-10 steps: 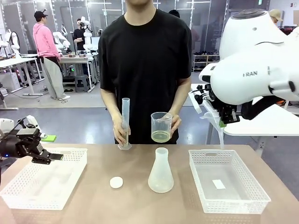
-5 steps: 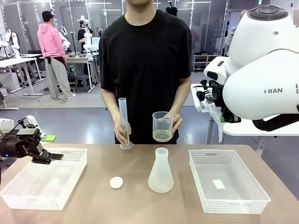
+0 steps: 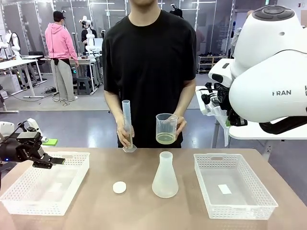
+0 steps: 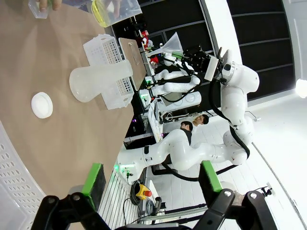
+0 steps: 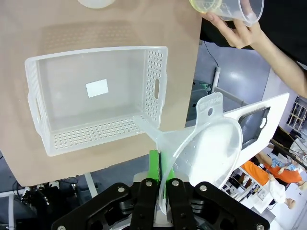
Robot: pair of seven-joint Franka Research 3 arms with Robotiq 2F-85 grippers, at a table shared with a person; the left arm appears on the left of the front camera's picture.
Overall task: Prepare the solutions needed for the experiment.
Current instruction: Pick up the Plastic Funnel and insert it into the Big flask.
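The person at the far side holds a clear beaker [image 3: 166, 128] with a shallow layer of pale yellow solution [image 3: 166, 139] in one hand. The other hand steadies a tall measuring cylinder [image 3: 127, 125] on the table. A frosted conical flask [image 3: 165, 175] stands empty at the table's middle, with a white cap [image 3: 119, 187] to its left. My right gripper [image 5: 163, 184] is shut on the rim of a translucent funnel [image 5: 206, 143], held in the air beyond the right basket's far end [image 3: 221, 115]. Over the left basket's far rim, my left gripper [image 3: 50, 160] hangs open and empty.
A white mesh basket [image 3: 45, 182] sits at the left and another [image 3: 232, 184] at the right with a small white label on its floor. A white side table [image 3: 268, 127] stands behind my right arm. Bare tabletop lies around the flask.
My right gripper has barely moved, still holding the funnel. The person's beaker and cylinder have barely shifted. My left arm has not moved.
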